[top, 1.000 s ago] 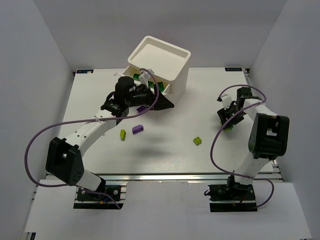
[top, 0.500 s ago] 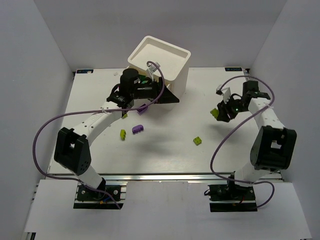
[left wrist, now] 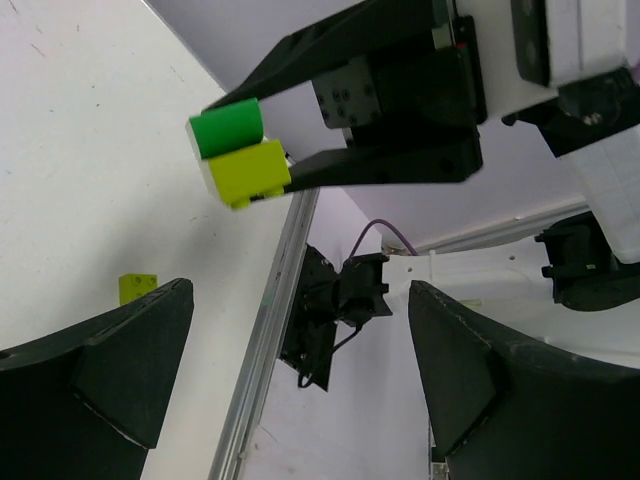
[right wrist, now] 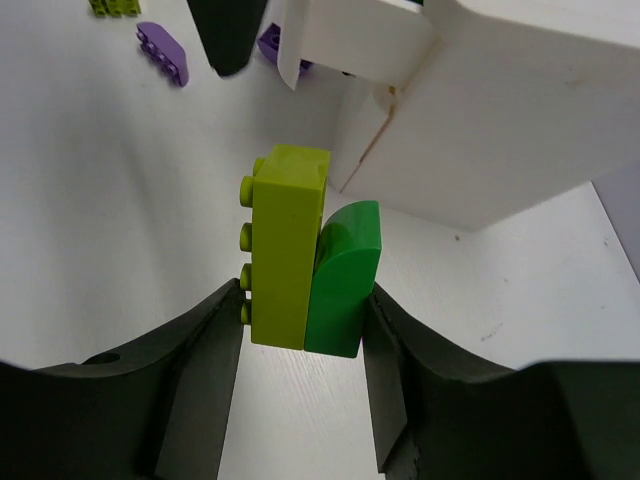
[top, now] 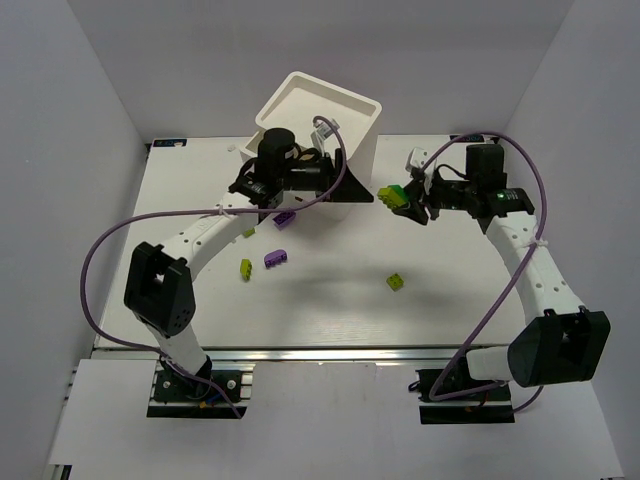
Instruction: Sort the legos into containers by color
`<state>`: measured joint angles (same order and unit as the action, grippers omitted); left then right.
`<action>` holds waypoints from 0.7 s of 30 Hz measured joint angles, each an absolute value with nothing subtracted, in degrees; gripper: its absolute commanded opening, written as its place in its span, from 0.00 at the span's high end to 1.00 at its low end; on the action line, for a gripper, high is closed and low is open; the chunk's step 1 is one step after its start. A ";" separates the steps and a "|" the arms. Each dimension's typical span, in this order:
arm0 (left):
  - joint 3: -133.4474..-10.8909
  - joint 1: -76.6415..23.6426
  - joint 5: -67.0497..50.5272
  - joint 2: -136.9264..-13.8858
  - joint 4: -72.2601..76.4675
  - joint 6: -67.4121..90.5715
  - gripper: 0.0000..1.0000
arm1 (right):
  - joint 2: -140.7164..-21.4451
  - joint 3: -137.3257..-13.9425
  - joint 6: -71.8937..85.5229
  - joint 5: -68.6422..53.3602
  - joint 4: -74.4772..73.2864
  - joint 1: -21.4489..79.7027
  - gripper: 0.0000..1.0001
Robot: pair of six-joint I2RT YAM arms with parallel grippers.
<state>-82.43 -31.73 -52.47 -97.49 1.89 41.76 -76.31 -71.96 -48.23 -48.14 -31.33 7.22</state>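
Note:
My right gripper (top: 405,199) is shut on a lime lego (right wrist: 289,247) with a dark green lego (right wrist: 346,278) pressed side by side, held above the table just right of the white chest of containers (top: 322,121). The pair also shows in the left wrist view (left wrist: 238,156). My left gripper (top: 350,187) is open and empty at the chest's front, its jaws wide apart (left wrist: 300,290). Its arm hides the drawers from above. Loose on the table are purple legos (top: 276,259) (top: 284,218) and lime legos (top: 245,268) (top: 397,283) (top: 249,232).
In the right wrist view the chest's white body (right wrist: 500,100) is close ahead, with a white panel (right wrist: 350,40) jutting out. A left fingertip (right wrist: 228,30) and two purple legos (right wrist: 162,52) (right wrist: 272,40) lie beyond. Walls enclose the table on three sides.
My right gripper has risen from the right side of the table with the lime and green legos and swung left to the chest. My left gripper slid right along the chest front.

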 measured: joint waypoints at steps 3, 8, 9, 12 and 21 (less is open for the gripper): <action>-85.23 -32.49 -51.33 -98.76 -1.04 40.21 0.02 | -76.31 -72.23 -45.74 -47.72 -30.13 9.63 0.75; -89.25 -33.89 -48.40 -100.27 -7.84 35.79 0.02 | -76.34 -73.21 -42.74 -46.92 -28.29 12.51 0.75; -89.65 -34.11 -47.79 -100.29 -9.17 34.89 0.02 | -76.34 -73.49 -42.35 -46.78 -28.18 13.02 0.75; -90.43 -34.74 -45.50 -100.31 -12.71 32.34 0.02 | -76.34 -74.11 -41.80 -46.35 -27.92 14.41 0.75; -92.62 -36.29 -39.90 -100.99 -18.96 27.90 0.07 | -76.31 -74.13 -40.97 -43.27 -27.44 17.28 0.75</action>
<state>-92.62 -36.29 -39.90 -100.99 -18.96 27.90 -76.31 -74.13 -40.97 -43.27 -27.44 17.28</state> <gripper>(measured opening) 0.969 0.525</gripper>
